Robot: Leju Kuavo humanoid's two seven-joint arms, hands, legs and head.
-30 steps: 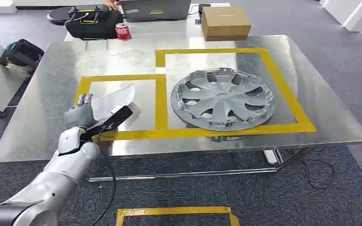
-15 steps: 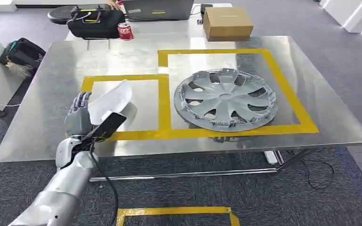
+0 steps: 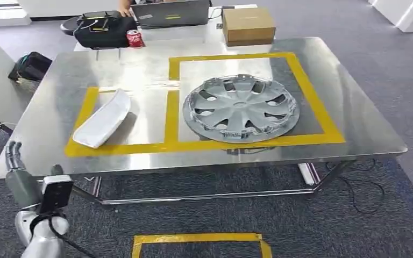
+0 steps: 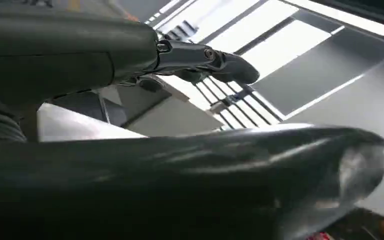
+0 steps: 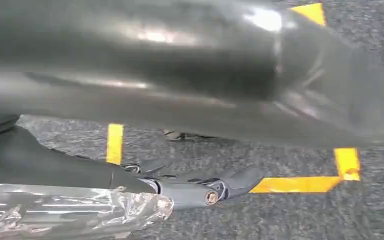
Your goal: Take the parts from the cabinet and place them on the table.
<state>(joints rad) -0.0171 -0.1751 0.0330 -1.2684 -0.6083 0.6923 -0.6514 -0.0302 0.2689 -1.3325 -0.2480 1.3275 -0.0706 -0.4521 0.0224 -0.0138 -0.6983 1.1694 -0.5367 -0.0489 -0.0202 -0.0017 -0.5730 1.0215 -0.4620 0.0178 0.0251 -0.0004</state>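
1. Parts lay on the bench (image 3: 355,142): a white curved panel (image 3: 103,119) inside the small taped square (image 3: 170,121), a wheel cover (image 3: 240,105) at its 3 o'clock.
2. Left hand (image 3: 17,173) was up at the bench's front-left corner, fingers apart, holding nothing.
3. Right hand (image 5: 145,95) touched crinkled plastic film (image 5: 65,210); whether it gripped it I could not tell.
4. Risk (a judgement): swinging in, the left hand could clip the edge and jolt the panel across the tape.

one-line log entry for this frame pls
left hand: up at table's front-left corner, holds nothing | white part: flat in left yellow box on table | wheel cover: in right box | right hand: clear plastic against it, grip unclear
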